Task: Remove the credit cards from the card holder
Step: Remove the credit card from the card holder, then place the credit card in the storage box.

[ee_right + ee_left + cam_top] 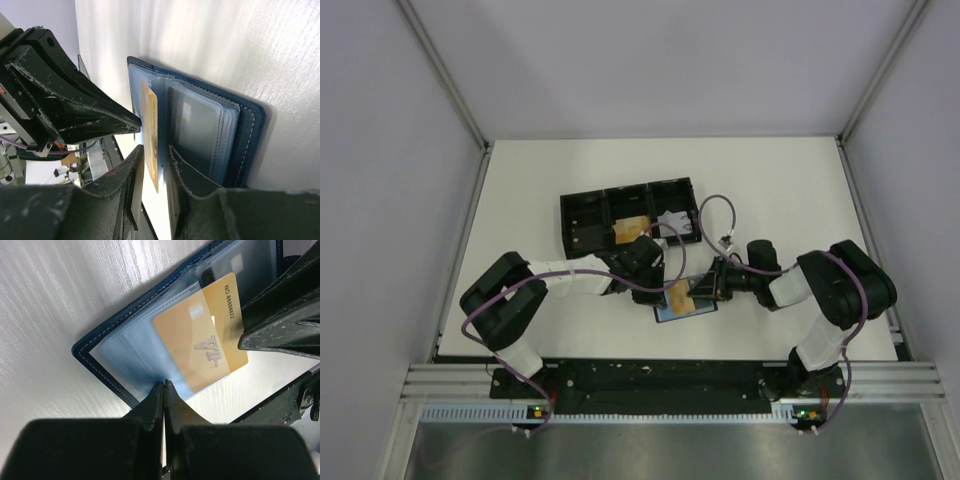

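The dark-blue card holder (pixel 670 312) lies open on the table, its clear sleeves up (pixel 100 360) (pixel 250 135). An orange-tan credit card (pixel 227 315) marked "NO 88888822" sticks halfway out of a sleeve (pixel 678 296) (pixel 150 115). A second orange "VIP" card (pixel 190 345) sits inside a sleeve. My left gripper (pixel 164 385) (pixel 663 282) is shut, pressing down on a clear sleeve. My right gripper (pixel 156 148) (pixel 705 290) has its jaws a little apart, one on each side of the protruding card. The right fingers (pixel 280 330) show at that card's outer end.
A black three-compartment tray (pixel 582 215) stands just behind the holder, with an orange card (pixel 632 228) and a pale item (pixel 672 220) in it. The left gripper's fingers (pixel 85 110) crowd the holder from the other side. White walls enclose the table.
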Controlling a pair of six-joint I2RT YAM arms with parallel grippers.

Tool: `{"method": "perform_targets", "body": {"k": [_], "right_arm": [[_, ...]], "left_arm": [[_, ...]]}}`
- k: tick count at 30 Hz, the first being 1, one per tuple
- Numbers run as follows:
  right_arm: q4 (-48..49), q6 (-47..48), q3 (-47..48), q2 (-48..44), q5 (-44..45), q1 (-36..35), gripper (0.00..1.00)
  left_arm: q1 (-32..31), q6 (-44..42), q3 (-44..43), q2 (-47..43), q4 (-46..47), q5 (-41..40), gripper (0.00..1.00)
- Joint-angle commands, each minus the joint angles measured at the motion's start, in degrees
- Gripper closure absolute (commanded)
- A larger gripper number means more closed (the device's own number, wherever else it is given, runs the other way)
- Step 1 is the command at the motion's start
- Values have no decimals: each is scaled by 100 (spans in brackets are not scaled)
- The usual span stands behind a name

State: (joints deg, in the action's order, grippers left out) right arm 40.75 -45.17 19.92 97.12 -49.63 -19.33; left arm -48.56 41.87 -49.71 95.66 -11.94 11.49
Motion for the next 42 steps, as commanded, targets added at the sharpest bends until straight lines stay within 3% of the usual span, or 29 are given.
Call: {"method": "perform_targets", "body": {"k": [1, 9, 11, 14, 18, 27, 35, 39, 42], "right_arm": [[161, 61, 117, -124, 5, -79, 74], [231, -10, 301, 131, 76, -325, 75], [275, -36, 310, 140, 23, -334, 80], [109, 52, 319, 88, 32, -264, 99], [-111, 174, 188, -140, 49, 25, 100], [-2201, 1097, 257, -1441, 778, 237, 100], [-4222, 1871, 600, -3031, 1622, 237, 100], [-4821, 2047, 828, -3822, 1544, 237, 100], [-5042, 2091, 978, -4253, 1290, 158, 100]], "left_arm": [[-14, -214, 146, 278, -449, -437, 100], [-14, -188, 164, 252, -449, -445, 100], [-14, -196, 164, 252, -449, -437, 100], [-14, -197, 199, 217, -440, -445, 100], [-5, -188, 330, 164, -379, -437, 100], [-5, -144, 594, -38, -238, -489, 100], [-5, -346, 805, -986, -115, -612, 100], [-5, -679, 814, -1855, -27, -595, 79], [-5, -1118, 735, -2541, 17, -525, 49]]}}
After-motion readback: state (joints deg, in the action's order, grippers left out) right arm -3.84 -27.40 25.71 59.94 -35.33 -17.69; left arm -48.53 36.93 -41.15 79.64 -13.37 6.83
